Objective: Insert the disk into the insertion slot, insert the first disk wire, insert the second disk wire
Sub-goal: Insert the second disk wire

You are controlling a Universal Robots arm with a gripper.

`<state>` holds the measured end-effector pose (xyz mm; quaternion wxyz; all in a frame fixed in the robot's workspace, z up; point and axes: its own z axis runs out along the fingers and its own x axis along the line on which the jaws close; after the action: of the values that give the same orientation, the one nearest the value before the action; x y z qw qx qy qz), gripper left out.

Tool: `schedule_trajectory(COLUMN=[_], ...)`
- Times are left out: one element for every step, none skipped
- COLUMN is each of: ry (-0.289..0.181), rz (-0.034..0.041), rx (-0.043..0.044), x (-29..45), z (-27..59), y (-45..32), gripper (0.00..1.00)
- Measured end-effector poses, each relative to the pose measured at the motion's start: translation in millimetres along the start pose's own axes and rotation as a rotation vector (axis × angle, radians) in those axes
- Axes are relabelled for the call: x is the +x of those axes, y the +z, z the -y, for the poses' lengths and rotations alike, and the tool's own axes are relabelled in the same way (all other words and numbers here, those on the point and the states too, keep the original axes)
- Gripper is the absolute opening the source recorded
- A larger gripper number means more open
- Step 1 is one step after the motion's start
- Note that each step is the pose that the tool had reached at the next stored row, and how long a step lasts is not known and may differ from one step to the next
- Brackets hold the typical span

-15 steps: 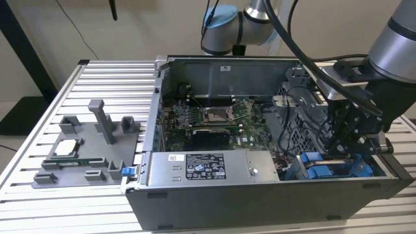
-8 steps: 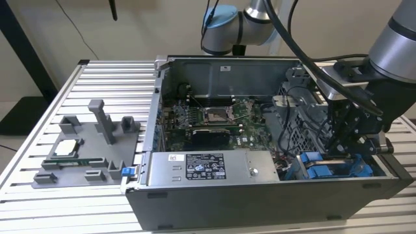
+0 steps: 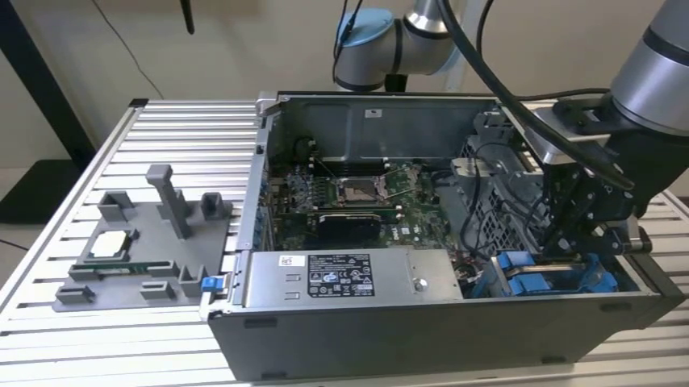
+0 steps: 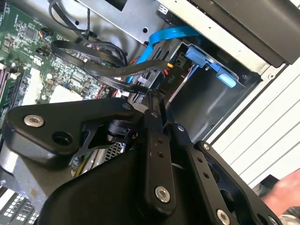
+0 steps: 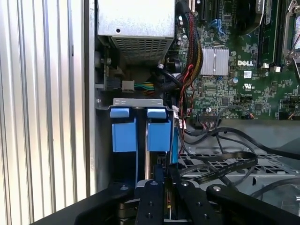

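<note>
A: What is seen in the exterior view?
B: An open computer case (image 3: pixel 431 234) is seen lying on a slatted table (image 3: pixel 183 129). The gripper (image 3: pixel 562 251) is lowered into the case's corner at the exterior view's right, just above the blue carrier frames (image 3: pixel 554 276). A grey power-supply box (image 3: pixel 350 276) is seated beside them, towards the exterior view's left. The motherboard (image 3: pixel 356 197) is exposed behind it. A grey fixture (image 3: pixel 151 246) with small parts is placed on the table, right beside the case.

A: And the second wrist view?
B: The black gripper (image 4: pixel 157 105) is shown with its fingers drawn close together around a dark connector at the end of a flat black cable (image 4: pixel 93 63). Whether it is firmly clamped cannot be told. A blue cable (image 4: pixel 173 33) and a blue tab (image 4: pixel 211 65) are seen beyond it.

A: The first wrist view?
B: Two blue carrier tabs (image 5: pixel 140 126) are seen side by side in the drive bay (image 5: pixel 138 101), directly ahead of the gripper (image 5: pixel 161 171). The disk itself cannot be made out between the frames. Black cables (image 5: pixel 225 164) are draped just beside the bay.
</note>
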<state>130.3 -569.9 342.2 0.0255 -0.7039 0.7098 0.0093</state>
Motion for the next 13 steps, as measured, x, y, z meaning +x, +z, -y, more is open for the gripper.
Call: schedule_trajectory(ry=[0.0,0.0,0.0,0.0,0.0,0.0,0.0,0.0,0.0,0.0,0.0,0.0,0.0], rz=[0.0001,0.0005,0.0012,0.0014,0.0019,0.0025,0.0032,0.0028,0.0022,0.0017,0.0023,0.0044,0.0052], rx=[0.0005,0.0007,0.0009,0.0011,0.0014,0.0017,0.0019,0.002,0.0021,0.0021,0.0021,0.002,0.0019], x=[0.0,0.0,0.1,0.2,0.2,0.2,0.3,0.3,0.4,0.5,0.5,0.5,0.4], z=[0.0,0.0,-0.1,-0.1,-0.1,-0.1,-0.2,-0.2,-0.2,-0.2,-0.2,-0.3,-0.2], y=[0.3,0.9,1.8,2.5,3.2,3.9,4.9,5.8,6.9,8.0,8.5,9.2,8.8], gripper=[0.0,0.0,0.0,0.0,0.0,0.0,0.0,0.0,0.0,0.0,0.0,1.0,1.0])
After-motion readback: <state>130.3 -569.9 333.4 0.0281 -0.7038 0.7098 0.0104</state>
